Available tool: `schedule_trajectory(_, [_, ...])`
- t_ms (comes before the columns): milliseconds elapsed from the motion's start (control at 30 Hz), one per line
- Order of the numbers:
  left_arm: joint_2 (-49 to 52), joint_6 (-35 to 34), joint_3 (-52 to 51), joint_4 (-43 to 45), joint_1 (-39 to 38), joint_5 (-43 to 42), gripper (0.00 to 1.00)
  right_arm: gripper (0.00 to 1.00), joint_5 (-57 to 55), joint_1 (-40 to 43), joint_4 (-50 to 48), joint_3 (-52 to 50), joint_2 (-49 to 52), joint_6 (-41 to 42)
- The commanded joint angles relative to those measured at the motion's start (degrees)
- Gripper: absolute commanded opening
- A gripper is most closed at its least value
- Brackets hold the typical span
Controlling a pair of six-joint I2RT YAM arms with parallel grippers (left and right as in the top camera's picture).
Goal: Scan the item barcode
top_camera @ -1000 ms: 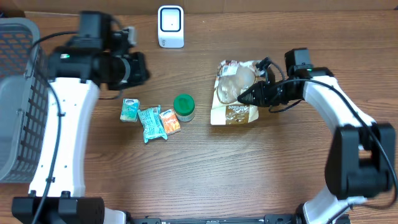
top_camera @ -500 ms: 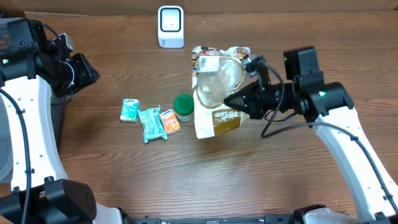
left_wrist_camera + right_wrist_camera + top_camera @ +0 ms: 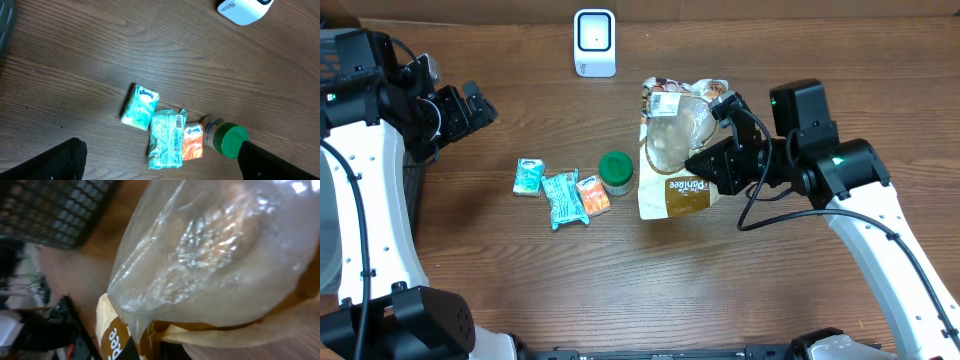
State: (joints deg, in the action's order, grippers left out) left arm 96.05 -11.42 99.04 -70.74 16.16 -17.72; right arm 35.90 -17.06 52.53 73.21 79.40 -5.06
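Observation:
A clear bread bag with a brown label [image 3: 676, 150] hangs tilted above the table's middle, and my right gripper [image 3: 698, 162] is shut on its right side. A white barcode sticker [image 3: 665, 101] shows at the bag's top. In the right wrist view the bag [image 3: 215, 255] fills the frame, with a dark fingertip [image 3: 131, 351] at its lower edge. The white scanner [image 3: 594, 42] stands at the back edge, apart from the bag. My left gripper [image 3: 480, 103] stands open and empty at the far left; its fingertips [image 3: 67, 157] frame the small packets below.
A teal tissue pack [image 3: 528, 177], a teal packet [image 3: 563, 199], an orange packet [image 3: 592, 194] and a green-lidded jar [image 3: 616, 171] lie in a row left of the bag. A grey mesh basket [image 3: 334, 48] sits at the left edge behind the left arm.
My left gripper has opened near the basket after the arm swung left. The right arm lifted the bread bag off the table and carried it left, then slightly back right.

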Motion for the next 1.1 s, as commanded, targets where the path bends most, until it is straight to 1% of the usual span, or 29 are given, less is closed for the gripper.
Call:
schedule_trajectory(0, [0.28,0.72,0.11,0.04,-0.07,0.33,0.99,0.04,-9.92,-1.92,1.49,7.87,2.60,3.63])
schedule_trajectory(67, [0.28,0.72,0.11,0.07,-0.07,0.33,1.00,0.04,-12.48,-2.43,4.11,13.84,6.03,3.58])
schedule_trajectory(133, [0.28,0.72,0.11,0.04,-0.07,0.33,0.99,0.04,-16.24,-3.23,7.61,22.43,10.99,3.52])
schedule_trajectory(200, [0.28,0.72,0.11,0.04,-0.07,0.33,0.99,0.04,-21.66,-4.46,10.93,33.73,17.55,3.26])
schedule_trajectory(267, [0.28,0.72,0.11,0.04,-0.07,0.33,1.00,0.04,-26.38,-5.68,12.52,41.16,21.94,3.13])
schedule_trajectory(367, [0.28,0.72,0.11,0.04,-0.07,0.33,1.00,0.04,-38.21,-8.04,11.45,49.70,27.71,3.02])
schedule_trajectory(400, [0.28,0.72,0.11,0.07,-0.07,0.33,1.00,0.04,-43.36,-8.96,8.76,50.21,28.96,1.75])
schedule_trajectory(500, [0.28,0.72,0.11,0.04,-0.07,0.33,1.00,0.04,-53.88,-10.80,3.04,50.18,31.30,-2.62])
schedule_trajectory(533, [0.28,0.72,0.11,0.04,-0.07,0.33,0.99,0.04,-55.36,-11.17,1.57,50.18,32.15,-5.25])
schedule_trajectory(633, [0.28,0.72,0.11,0.07,-0.07,0.33,0.99,0.04,-58.29,-12.24,-3.74,50.18,35.89,-17.90])
schedule_trajectory(700, [0.28,0.72,0.11,0.04,-0.07,0.33,0.99,0.04,-60.61,-12.70,-7.15,50.18,38.58,-24.81])
schedule_trajectory(800, [0.28,0.72,0.11,0.04,-0.07,0.33,0.99,0.04,-66.86,-13.66,-13.51,50.16,43.12,-35.04])
schedule_trajectory(867, [0.28,0.72,0.11,0.04,-0.07,0.33,1.00,0.04,-70.29,-14.27,-18.01,50.14,45.99,-40.63])
schedule_trajectory(1067, [0.28,0.72,0.11,0.07,-0.07,0.31,1.00,0.04,-76.98,-15.78,-31.87,50.14,54.58,-53.31])
